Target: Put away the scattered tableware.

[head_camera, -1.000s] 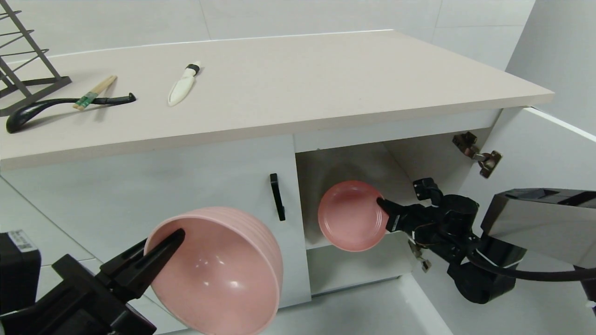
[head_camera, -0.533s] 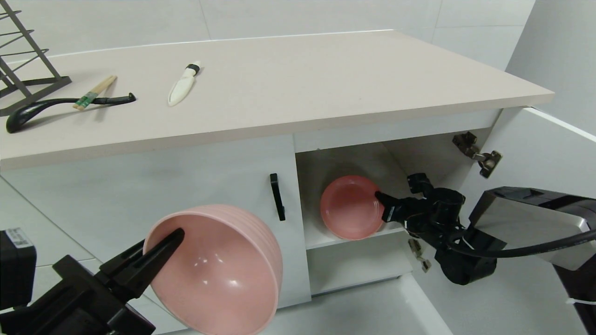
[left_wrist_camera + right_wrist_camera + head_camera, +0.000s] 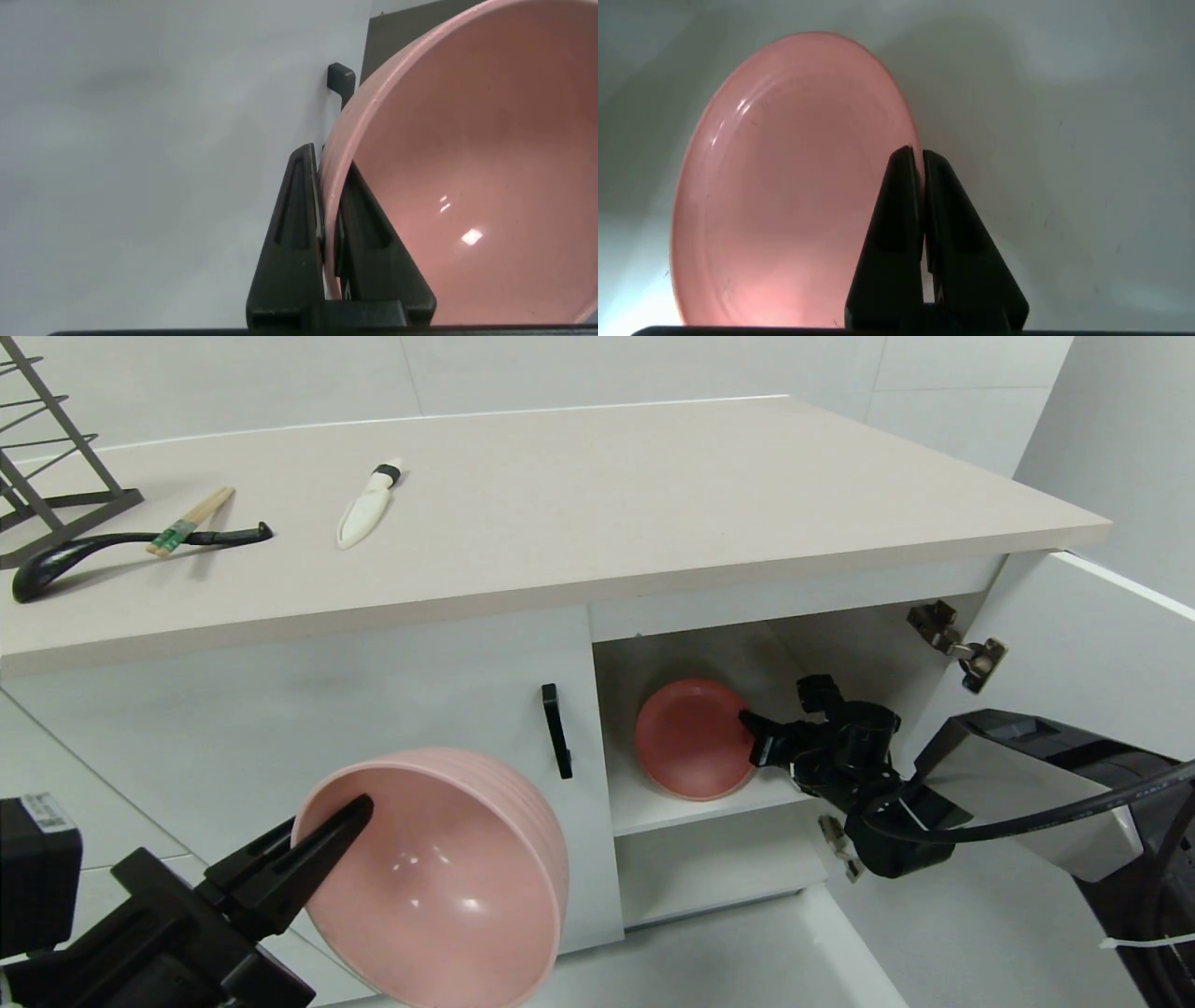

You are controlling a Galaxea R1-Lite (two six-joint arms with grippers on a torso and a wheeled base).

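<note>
I'm seeing the right gripper (image 3: 915, 157) pinching the pink plate (image 3: 794, 177) by its rim, jaws almost pressed together; the wrist view is giving me that grip edge-on. The head view is placing it: the plate is held tilted inside the open cabinet, low over the shelf (image 3: 653, 814), contact unclear, with the right arm reaching in low. The left gripper (image 3: 327, 168) is clamping the pink bowl (image 3: 467, 159) by its wall, that arm hanging low before the closed door (image 3: 373, 709).
</note>
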